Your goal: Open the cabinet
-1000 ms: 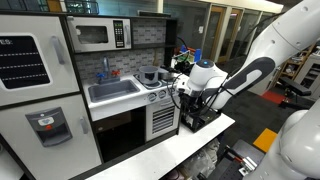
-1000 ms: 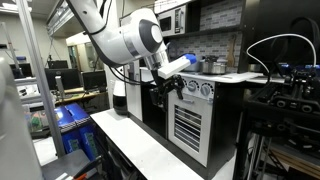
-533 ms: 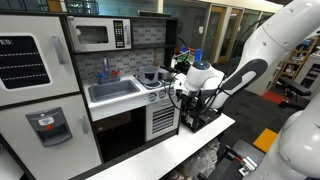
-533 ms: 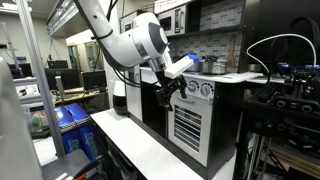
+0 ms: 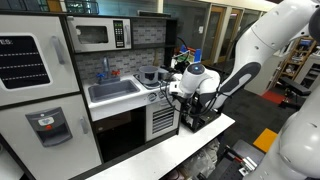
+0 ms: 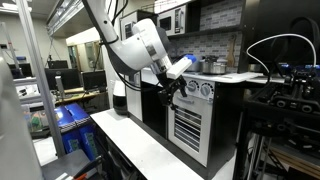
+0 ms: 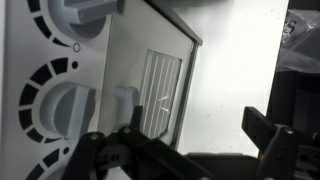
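Observation:
The cabinet is the small oven compartment of the white toy kitchen, with a white door marked by grey stripes. It is seen in both exterior views (image 5: 163,121) (image 6: 188,128) and looks shut. In the wrist view the striped door (image 7: 160,85) and its white handle (image 7: 125,102) fill the middle. My gripper (image 5: 181,95) (image 6: 168,94) hangs close in front of the oven's upper edge, near the knobs. In the wrist view the gripper (image 7: 185,142) is open and empty, its dark fingers apart, with the handle near one finger.
Two white knobs (image 7: 62,105) sit beside the door's top. The sink (image 5: 113,90), a pot on the stove (image 5: 152,75) and the grey microwave (image 5: 95,35) are above and beside the oven. A white tabletop (image 5: 195,140) runs in front of the kitchen.
The arm's wrist has shifted a little toward the oven front; the gripper is now slightly nearer the door's top. The door has not moved.

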You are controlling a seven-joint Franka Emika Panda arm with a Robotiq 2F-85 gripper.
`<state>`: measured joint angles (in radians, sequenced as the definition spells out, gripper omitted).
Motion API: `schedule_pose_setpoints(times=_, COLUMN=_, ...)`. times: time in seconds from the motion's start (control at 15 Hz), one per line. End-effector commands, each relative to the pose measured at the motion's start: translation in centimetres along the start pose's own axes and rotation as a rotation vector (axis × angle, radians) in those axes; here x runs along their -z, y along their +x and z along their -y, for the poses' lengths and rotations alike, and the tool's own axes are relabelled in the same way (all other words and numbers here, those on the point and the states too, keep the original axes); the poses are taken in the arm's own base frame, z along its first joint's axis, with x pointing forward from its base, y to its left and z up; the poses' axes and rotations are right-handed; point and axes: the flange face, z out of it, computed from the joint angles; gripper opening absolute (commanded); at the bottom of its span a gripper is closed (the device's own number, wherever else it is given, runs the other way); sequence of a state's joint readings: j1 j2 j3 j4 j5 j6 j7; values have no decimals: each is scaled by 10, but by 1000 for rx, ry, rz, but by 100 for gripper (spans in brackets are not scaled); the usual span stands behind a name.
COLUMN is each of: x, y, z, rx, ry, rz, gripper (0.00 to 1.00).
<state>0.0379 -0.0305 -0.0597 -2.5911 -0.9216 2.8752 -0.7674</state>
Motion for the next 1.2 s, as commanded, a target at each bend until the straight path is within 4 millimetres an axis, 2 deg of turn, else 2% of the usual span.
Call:
schedule_pose_setpoints(times=0.0, x=-9, y=13, z=-7, rx=25, ry=-32, rz=-4, gripper=100)
schedule_pose_setpoints(times=0.53, x=-18, y=31, z=-5, rx=44, ry=-69, rz=-2, gripper=100)
schedule_pose_setpoints(times=1.13, x=-26, y=31, z=-8, rx=31, ry=-103, rz=9, gripper=100)
